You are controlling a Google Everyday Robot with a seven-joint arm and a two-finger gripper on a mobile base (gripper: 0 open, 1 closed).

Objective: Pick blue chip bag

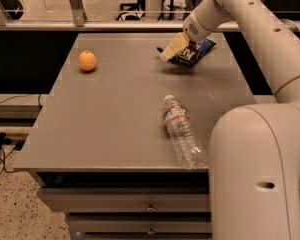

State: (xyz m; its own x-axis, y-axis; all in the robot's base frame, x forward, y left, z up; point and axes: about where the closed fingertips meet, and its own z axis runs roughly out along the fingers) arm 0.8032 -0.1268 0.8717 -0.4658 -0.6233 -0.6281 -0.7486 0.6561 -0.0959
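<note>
Beyond the water bottle point(182, 131), toward the far edge of the table point(115, 114), lies the blue chip bag point(196, 53), crinkled, with its white lettering facing up. The gripper point(168, 51) meets the bag's left end, also beyond the bottle; it does not grip the bag yet. An orange point(87, 60) rests well left of the bottle.

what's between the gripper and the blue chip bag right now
Nothing visible. The gripper is right at the left end of the blue chip bag, near the far edge of the table. The orange sits well off to the left and the water bottle lies nearer the front, both clear.
</note>
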